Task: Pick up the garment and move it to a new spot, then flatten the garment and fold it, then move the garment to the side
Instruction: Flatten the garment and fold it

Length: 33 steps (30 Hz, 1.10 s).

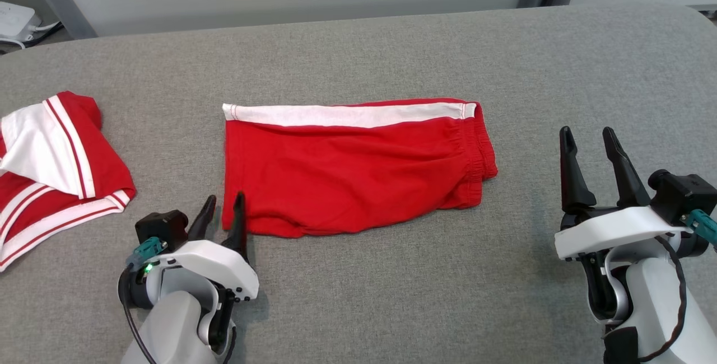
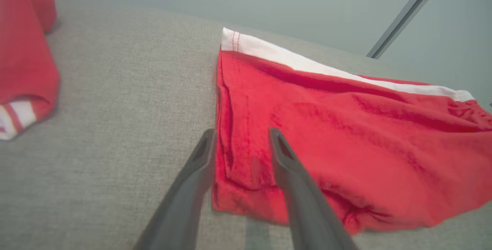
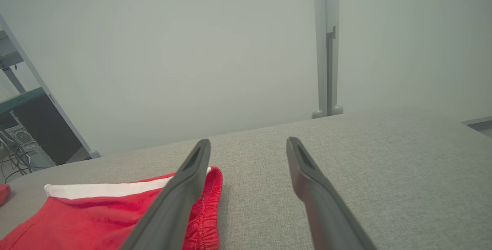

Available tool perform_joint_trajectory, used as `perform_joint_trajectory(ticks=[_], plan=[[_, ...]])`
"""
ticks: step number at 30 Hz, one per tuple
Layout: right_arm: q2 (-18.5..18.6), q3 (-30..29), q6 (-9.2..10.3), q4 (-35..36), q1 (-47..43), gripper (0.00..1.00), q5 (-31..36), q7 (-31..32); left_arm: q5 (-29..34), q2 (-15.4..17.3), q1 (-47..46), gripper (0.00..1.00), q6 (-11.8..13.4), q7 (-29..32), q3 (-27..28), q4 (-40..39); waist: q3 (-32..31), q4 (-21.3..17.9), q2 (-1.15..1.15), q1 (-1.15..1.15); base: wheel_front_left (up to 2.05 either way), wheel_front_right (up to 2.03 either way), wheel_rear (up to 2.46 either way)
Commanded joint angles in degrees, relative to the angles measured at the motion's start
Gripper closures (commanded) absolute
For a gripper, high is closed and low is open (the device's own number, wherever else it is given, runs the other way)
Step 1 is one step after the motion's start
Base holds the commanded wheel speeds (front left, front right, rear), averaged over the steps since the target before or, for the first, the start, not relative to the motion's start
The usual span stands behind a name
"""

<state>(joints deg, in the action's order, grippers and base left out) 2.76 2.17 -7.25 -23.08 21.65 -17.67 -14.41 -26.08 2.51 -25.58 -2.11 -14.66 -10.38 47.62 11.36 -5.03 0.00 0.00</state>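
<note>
Red garment [image 1: 358,173] folded flat — left gripper [image 1: 226,196] astride its corner

Left hand [image 1: 226,197] seemingly at red shorts [image 1: 353,173]

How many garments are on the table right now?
2. Red shorts lie folded in the middle, by the left gripper; a red-and-white striped garment sits crumpled at the left, cut off by the frame, so more may be hidden.

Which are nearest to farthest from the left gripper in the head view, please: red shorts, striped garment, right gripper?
1. red shorts: corner right at the left gripper.
2. striped garment: off to the left.
3. right gripper: far right, beyond the shorts.
</note>
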Motion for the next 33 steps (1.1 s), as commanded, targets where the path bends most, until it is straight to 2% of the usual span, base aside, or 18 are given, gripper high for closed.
perform_joint_trajectory(ticks=[1, 12, 16, 26, 33], plan=[[0.51, 0.85, -0.24, 1.21, -0.18, 0.0, 0.37, -0.59, 1.76, 0.89, 0.59, 0.0, 0.47, -0.33, 2.34, -2.88, -0.26, 0.25, 0.0, 0.0, 0.0, 0.0, 0.0], [0.82, -0.33, -0.24, 0.55, -1.82, 0.0, 1.69, -0.59, 14.33, 0.64, 9.66, 0.0, 3.0, -0.34, 8.06, -22.91, -2.64, 3.31, 0.0, 0.0, 0.0, 0.0, 0.0], [0.89, -0.48, -0.24, 0.0, -2.35, 0.0, 2.02, -0.59, 16.73, 0.53, 13.7, 0.0, 3.85, -0.34, 9.82, -28.29, -3.1, 4.61, 0.0, 0.0, 0.0, 0.0, 0.0], [1.94, 0.25, -0.24, -5.46, -0.81, 0.0, 2.36, -0.59, 19.26, 0.4, 19.31, 0.0, 3.82, -0.34, 10.46, -35.53, -2.2, 9.24, 0.0, 0.0, 0.0, 0.0, 0.0], [2.69, -0.28, -0.24, -13.27, 4.5, 0.0, 1.8, -0.59, 20.43, 0.38, 19.34, 0.0, 4.66, -0.34, 8.27, -38.45, -0.26, 13.86, 0.0, 0.0, 0.0, 0.0, 0.0]])
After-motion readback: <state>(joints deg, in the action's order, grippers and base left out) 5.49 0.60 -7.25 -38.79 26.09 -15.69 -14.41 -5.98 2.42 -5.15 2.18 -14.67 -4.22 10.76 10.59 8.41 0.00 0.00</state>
